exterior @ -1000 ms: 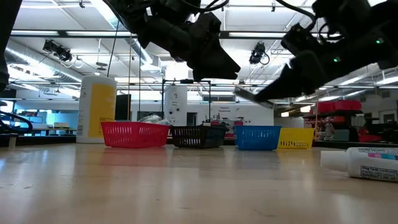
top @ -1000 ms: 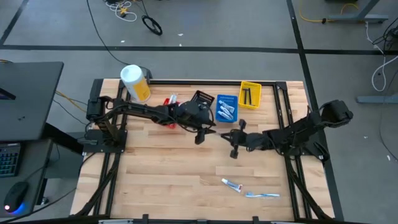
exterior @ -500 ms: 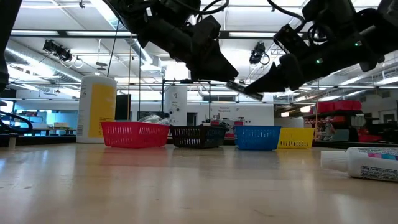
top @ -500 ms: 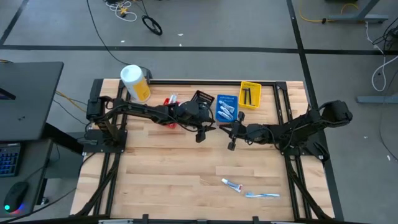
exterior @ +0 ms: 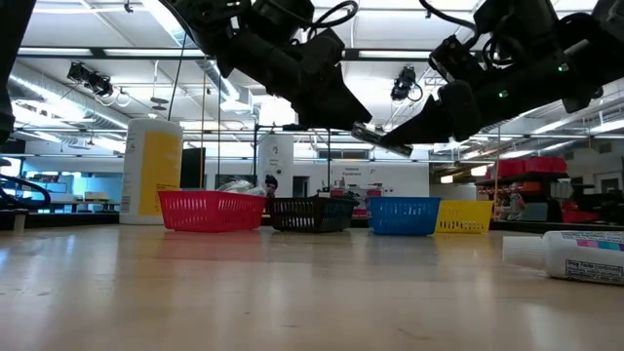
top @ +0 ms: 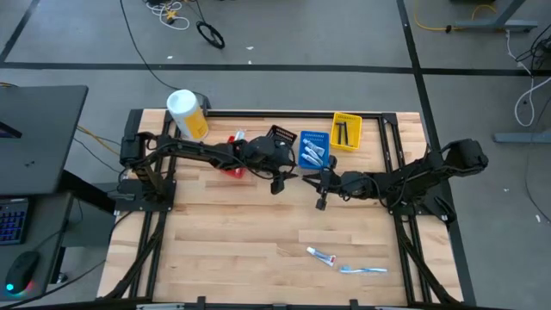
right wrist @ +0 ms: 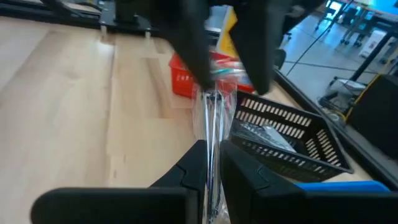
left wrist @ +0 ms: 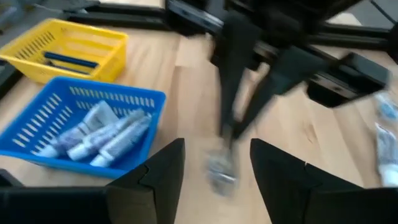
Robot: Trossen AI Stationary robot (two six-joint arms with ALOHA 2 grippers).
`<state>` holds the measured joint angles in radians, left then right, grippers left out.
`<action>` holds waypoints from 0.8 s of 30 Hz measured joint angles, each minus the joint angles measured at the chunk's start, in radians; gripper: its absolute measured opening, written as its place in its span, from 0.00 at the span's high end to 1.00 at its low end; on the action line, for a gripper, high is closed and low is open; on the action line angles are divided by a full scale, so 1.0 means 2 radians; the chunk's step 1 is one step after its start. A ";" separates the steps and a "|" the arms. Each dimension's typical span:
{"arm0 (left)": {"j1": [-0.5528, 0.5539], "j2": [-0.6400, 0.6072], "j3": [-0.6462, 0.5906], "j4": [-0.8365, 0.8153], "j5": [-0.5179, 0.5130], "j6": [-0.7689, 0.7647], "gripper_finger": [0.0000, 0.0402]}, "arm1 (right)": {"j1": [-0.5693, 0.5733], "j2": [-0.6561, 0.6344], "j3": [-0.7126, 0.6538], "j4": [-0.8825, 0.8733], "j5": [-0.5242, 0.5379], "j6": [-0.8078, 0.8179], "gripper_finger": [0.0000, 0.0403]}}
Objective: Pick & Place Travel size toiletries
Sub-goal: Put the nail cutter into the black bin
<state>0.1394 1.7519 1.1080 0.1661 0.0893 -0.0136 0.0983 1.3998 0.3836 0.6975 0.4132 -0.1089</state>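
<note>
The whole bench [top: 258,232] is seen from straight overhead in the high view, while the low view is set at bench-top level, looking across it into the room behind. Each wrist view is taken close in, past its own arm's fingers. The blue basket [top: 313,149] is shared by the high, low and left wrist views.

Robotics lab: grey floor [top: 284,43], loose cables [top: 176,13], ceiling strip lights [exterior: 88,49].
</note>
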 joint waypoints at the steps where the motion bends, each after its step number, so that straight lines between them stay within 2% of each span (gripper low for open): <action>1: 0.000 0.000 0.000 -0.005 0.001 -0.002 0.51 | -0.001 0.000 0.000 0.000 0.001 -0.003 0.89; 9: 0.000 0.000 0.000 -0.025 0.000 0.010 0.47 | -0.008 0.000 0.000 0.025 0.002 -0.006 0.89; 24: 0.000 0.000 0.000 -0.012 -0.001 0.019 0.73 | -0.013 0.000 0.000 0.027 -0.004 -0.002 0.89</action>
<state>0.1403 1.7523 1.1080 0.1417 0.0879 0.0249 0.0719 1.3994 0.3840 0.7521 0.4060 -0.1136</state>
